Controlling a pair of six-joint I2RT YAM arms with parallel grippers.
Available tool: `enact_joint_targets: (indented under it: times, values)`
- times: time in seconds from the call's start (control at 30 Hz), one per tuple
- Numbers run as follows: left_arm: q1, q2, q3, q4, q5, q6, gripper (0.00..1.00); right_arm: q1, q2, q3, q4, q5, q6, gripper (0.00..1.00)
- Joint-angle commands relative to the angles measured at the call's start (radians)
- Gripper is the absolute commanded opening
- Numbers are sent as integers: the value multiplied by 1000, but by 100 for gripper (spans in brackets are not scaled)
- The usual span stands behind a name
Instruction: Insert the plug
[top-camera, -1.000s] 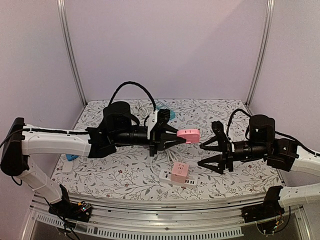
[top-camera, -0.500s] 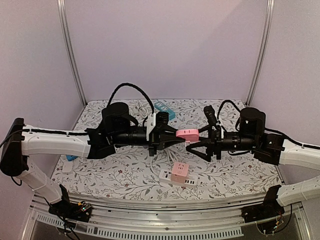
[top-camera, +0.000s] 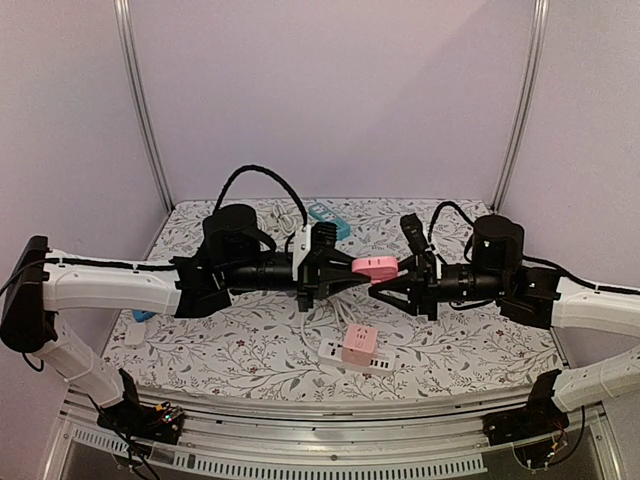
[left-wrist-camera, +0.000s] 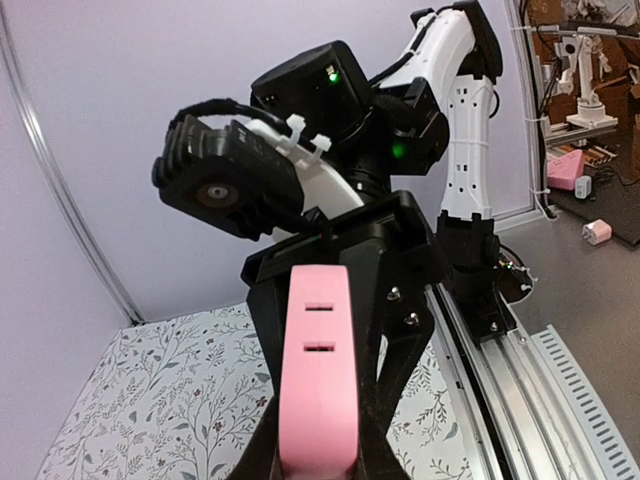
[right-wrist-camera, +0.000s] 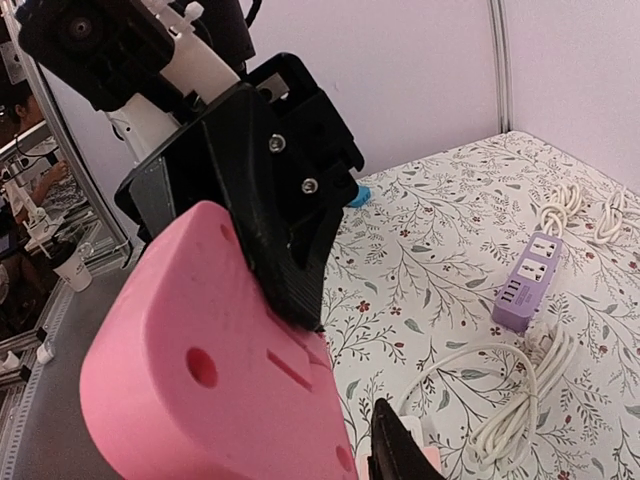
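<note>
The pink plug (top-camera: 377, 268) hangs in mid-air above the middle of the table, held level between both arms. My left gripper (top-camera: 345, 272) is shut on its left end; in the left wrist view the plug (left-wrist-camera: 318, 370) runs up from between my fingers and shows two slots. My right gripper (top-camera: 390, 282) is closing on the plug's right end from the opposite side. The plug (right-wrist-camera: 220, 380) fills the lower left of the right wrist view, with one black fingertip (right-wrist-camera: 395, 445) beside it and the left gripper's finger (right-wrist-camera: 285, 210) pressed on top.
On the flowered cloth below the plug lies a white power strip (top-camera: 332, 352) carrying a pink cube (top-camera: 360, 343), with a white cable (right-wrist-camera: 520, 390) looped near it. A purple strip (right-wrist-camera: 528, 275) lies further off. A light blue strip (top-camera: 328, 218) sits at the back.
My right arm moved left to the plug and its open fingers began closing on the plug's right end. The left arm and the plug stayed still.
</note>
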Motion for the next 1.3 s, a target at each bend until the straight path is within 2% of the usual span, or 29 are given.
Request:
enact_joint_targets:
  times: [0.0, 0.13, 0.3, 0.37, 0.43, 0.47, 0.53, 0.6, 0.67, 0.73, 0.83, 0.97, 1.07, 1.27]
  values:
    - [-13, -20, -21, 3, 37, -16, 0, -6, -48, -26, 11, -17, -57, 25]
    - [-13, -20, -21, 4, 45, -20, 0, -5, -70, -41, 11, -42, -98, 18]
    - [-13, -19, -17, 3, 56, -32, 0, -5, -78, -44, 10, -61, -121, 18]
    - [-13, -18, -15, 1, 60, -37, 0, -6, -76, -47, 4, -55, -126, 21]
    - [-13, -17, -13, -4, 57, -42, 0, -5, -76, -47, -16, -36, -124, 42]
    - [-12, -17, -14, -10, 52, -47, 0, -5, -80, -44, -39, -31, -124, 57]
    - [-11, -15, -15, -34, 37, -58, 0, -6, -100, -36, -108, -17, -145, 75]
    - [-4, -5, -22, -60, 27, -64, 0, -5, -127, -29, -174, 9, -165, 84]
    - [8, 11, -32, -64, 45, -65, 0, -6, -156, -27, -231, 35, -214, 85]
    - [20, 31, -40, -51, 86, -51, 0, -6, -167, -24, -238, 30, -237, 84]
    - [40, 66, -43, -64, 140, -33, 0, -7, -141, -2, -239, 18, -269, 74]
    - [65, 114, -47, -60, 180, -33, 0, -7, -47, 30, -240, 1, -305, 53]
    - [77, 151, -48, -14, 185, -36, 0, -15, 22, 54, -238, -49, -331, 43]
    - [104, 194, -45, 7, 224, -53, 0, -33, 79, 65, -246, -103, -355, 13]
